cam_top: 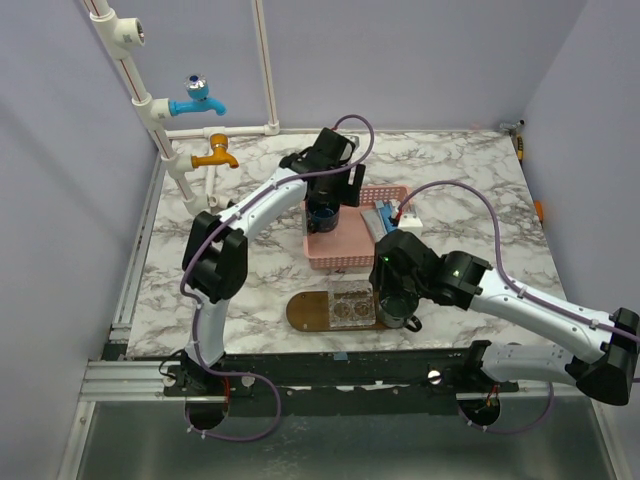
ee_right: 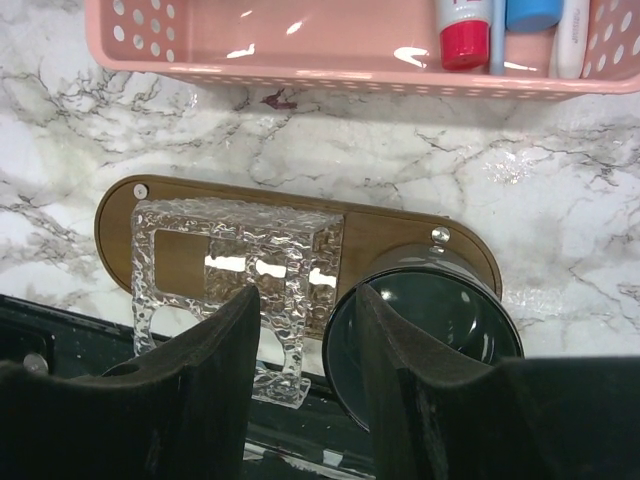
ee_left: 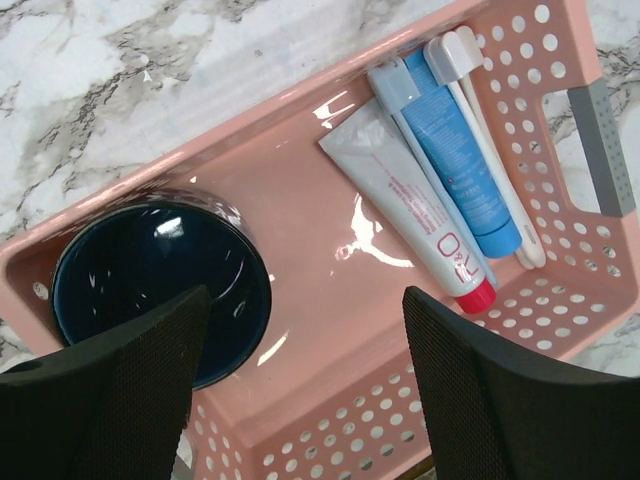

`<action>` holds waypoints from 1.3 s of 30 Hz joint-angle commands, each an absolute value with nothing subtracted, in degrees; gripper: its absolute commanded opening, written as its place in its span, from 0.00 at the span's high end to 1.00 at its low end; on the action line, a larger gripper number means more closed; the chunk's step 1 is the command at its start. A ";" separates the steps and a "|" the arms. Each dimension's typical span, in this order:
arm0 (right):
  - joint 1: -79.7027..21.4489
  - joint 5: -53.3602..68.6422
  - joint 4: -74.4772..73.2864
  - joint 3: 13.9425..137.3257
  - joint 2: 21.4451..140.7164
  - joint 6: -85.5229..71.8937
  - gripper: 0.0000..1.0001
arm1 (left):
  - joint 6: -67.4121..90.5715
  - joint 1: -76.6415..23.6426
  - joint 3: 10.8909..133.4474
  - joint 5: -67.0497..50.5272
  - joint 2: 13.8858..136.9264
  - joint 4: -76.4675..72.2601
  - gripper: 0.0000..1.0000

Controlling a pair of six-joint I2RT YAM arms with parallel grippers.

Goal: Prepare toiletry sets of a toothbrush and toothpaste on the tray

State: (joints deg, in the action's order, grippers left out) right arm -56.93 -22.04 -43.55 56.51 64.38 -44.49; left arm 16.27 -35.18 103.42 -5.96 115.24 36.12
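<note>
The table is showing grey-veined white marble; the basket is glowing pink; the toothpaste is wearing white with a red cap; the tray, at the basket's six o'clock, is showing dark brown.

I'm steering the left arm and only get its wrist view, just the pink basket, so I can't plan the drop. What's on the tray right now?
Observer: The dark brown oval wooden tray holds a clear textured holder and, at its right end, a dark round cup; nothing else lies on it.
Operator: Is the right arm in my way there?
Observer: The right gripper is at that cup, its fingers part open above the rim.
Operator: Where's the tray from the basket?
Observer: Nearer the arm bases than the pink slotted plastic basket, with marble showing between.
</note>
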 commanded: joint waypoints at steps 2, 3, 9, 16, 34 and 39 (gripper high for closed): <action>-56.38 -20.08 -41.75 55.46 64.96 -43.73 0.53 | 17.06 -34.28 107.16 -5.42 118.73 39.39 0.24; -56.34 -19.96 -41.75 55.42 65.12 -43.68 0.53 | 17.12 -34.28 107.37 -5.30 119.28 39.69 0.24; -56.19 -19.45 -41.57 54.98 65.47 -43.51 0.53 | 17.97 -34.19 107.57 -5.24 121.69 40.16 0.30; -55.92 -19.00 -41.25 54.57 65.69 -43.51 0.53 | 18.50 -34.19 108.11 -6.02 123.78 40.82 0.39; -55.37 -18.17 -40.43 54.43 66.22 -42.46 0.54 | 17.95 -34.19 107.00 -4.40 123.71 40.78 0.79; -55.37 -18.25 -40.69 54.42 65.70 -42.63 0.54 | 17.52 -34.19 107.22 -3.24 122.85 41.15 0.91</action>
